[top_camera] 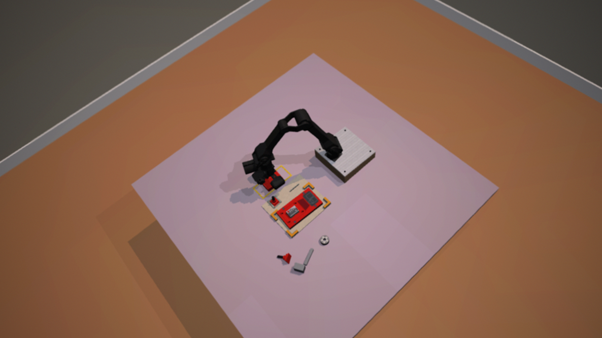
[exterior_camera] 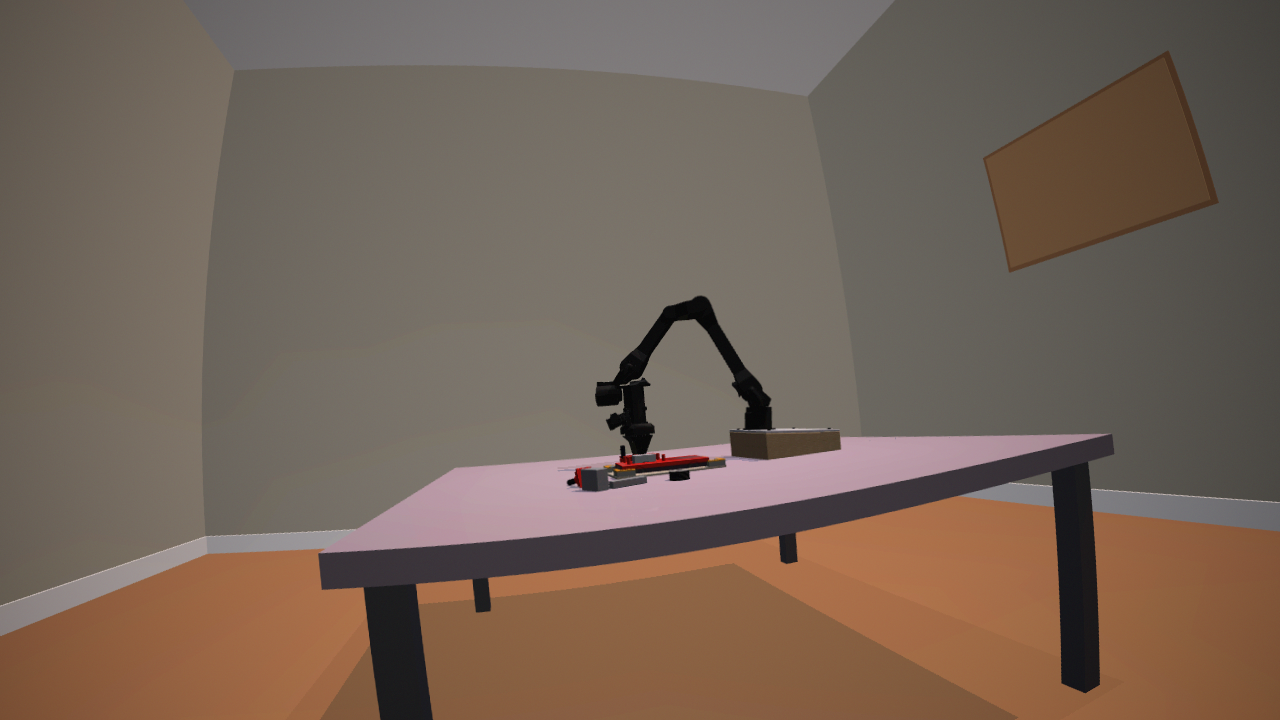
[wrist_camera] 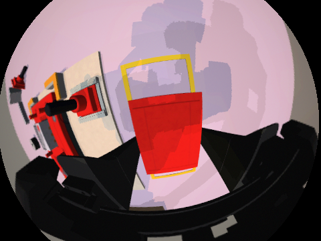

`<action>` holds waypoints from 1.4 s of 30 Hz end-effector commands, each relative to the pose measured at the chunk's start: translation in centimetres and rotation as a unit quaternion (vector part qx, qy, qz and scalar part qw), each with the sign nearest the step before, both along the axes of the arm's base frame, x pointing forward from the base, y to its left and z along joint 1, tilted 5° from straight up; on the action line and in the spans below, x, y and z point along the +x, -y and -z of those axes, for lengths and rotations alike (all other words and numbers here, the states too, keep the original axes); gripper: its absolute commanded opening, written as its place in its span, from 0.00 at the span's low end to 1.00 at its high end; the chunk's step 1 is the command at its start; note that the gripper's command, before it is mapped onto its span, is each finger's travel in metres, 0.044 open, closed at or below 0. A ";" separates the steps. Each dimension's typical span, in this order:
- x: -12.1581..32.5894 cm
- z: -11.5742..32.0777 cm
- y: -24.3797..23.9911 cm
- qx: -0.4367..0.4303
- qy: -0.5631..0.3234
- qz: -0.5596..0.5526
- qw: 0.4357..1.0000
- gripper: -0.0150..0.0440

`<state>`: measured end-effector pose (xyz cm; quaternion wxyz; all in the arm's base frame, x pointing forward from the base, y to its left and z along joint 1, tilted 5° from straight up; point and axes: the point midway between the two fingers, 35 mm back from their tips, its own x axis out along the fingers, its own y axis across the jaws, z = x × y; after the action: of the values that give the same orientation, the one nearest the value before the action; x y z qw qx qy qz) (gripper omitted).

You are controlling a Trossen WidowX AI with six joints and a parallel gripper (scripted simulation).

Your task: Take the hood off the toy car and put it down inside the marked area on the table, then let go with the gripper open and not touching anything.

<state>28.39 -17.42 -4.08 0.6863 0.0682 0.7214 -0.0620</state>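
My gripper (top_camera: 269, 180) (exterior_camera: 639, 449) (wrist_camera: 168, 134) points down and is shut on the red hood (top_camera: 267, 183) (wrist_camera: 167, 134), one finger on each side. The hood is level and over the marked area, a yellow outline (top_camera: 286, 169) (wrist_camera: 155, 60) on the table. The outline shows past both ends of the hood in the wrist view. The hood looks close to the table top; the gap below it is hidden. The red toy car (top_camera: 299, 212) (exterior_camera: 675, 462) lies beside the area, within orange corner brackets, with no hood on it.
A black lever on a red base (top_camera: 274, 201) (wrist_camera: 89, 101) stands on the beige board (top_camera: 268, 209) (wrist_camera: 83, 134) close to the marked area. A red and black piece (top_camera: 287, 258), a grey hammer-like tool (top_camera: 299, 267) and a small wheel (top_camera: 327, 240) lie beyond the car. The arm's base block (top_camera: 356, 152) (exterior_camera: 801, 444) stands behind.
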 end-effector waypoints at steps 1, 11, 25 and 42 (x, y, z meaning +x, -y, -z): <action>0.0 0.0 0.0 0.000 0.000 0.000 1.000 0.30; 0.0 0.0 0.0 0.000 0.000 0.000 1.000 0.74; 0.5 -6.2 0.2 0.000 -0.001 0.000 1.000 1.00; 0.4 -7.4 0.1 0.000 -0.002 0.000 1.000 1.00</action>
<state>28.77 -17.51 3.19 0.6847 0.0677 0.7232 -0.0601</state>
